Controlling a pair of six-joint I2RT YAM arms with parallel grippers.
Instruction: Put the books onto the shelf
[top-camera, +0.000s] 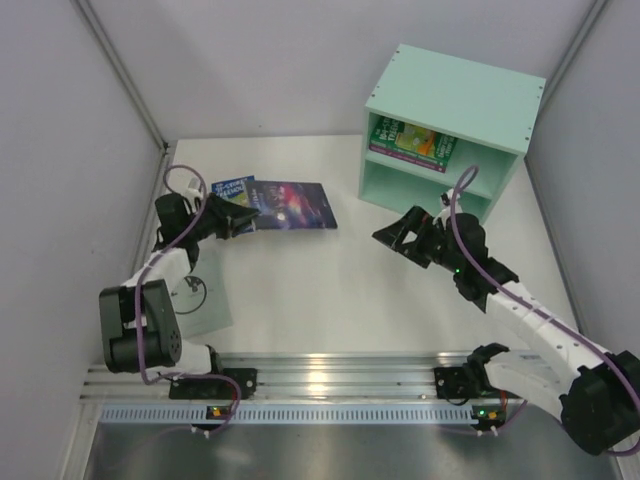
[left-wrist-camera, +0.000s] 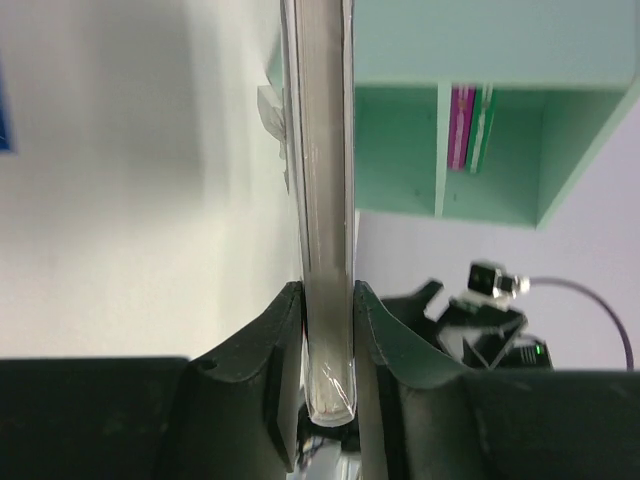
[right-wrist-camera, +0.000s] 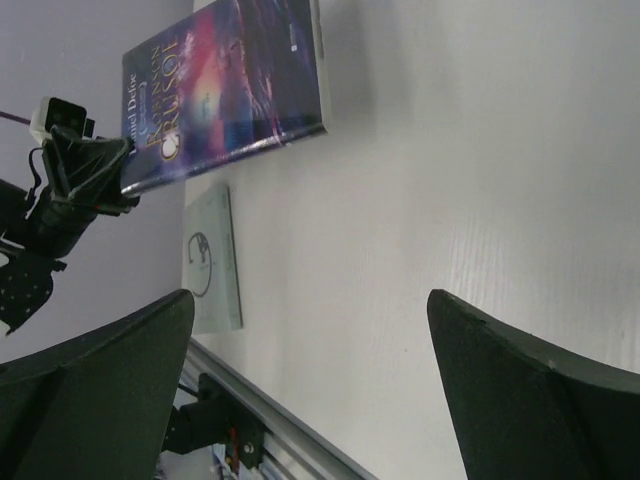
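Note:
The mint-green shelf (top-camera: 455, 95) stands at the back right, and two books (top-camera: 415, 143), green and purple, lie in its upper compartment. They show as spines (left-wrist-camera: 470, 125) in the left wrist view, inside the shelf (left-wrist-camera: 500, 40). A dark blue-purple book (top-camera: 295, 205) is held up in the air at the back left. My left gripper (top-camera: 243, 215) is shut on its near edge, and the page edge (left-wrist-camera: 325, 200) runs up between the jaws of my left gripper (left-wrist-camera: 325, 292). A blue book (top-camera: 232, 190) with yellow lettering sits just behind. My right gripper (top-camera: 398, 235) hangs open over bare table in front of the shelf, nothing between its fingers (right-wrist-camera: 310, 300). The dark book (right-wrist-camera: 230, 90) shows there too.
A pale flat booklet (top-camera: 205, 290) with a round logo lies by the left arm, also seen in the right wrist view (right-wrist-camera: 212, 260). Grey walls close in on three sides. An aluminium rail (top-camera: 330, 375) carries both arm bases at the near edge.

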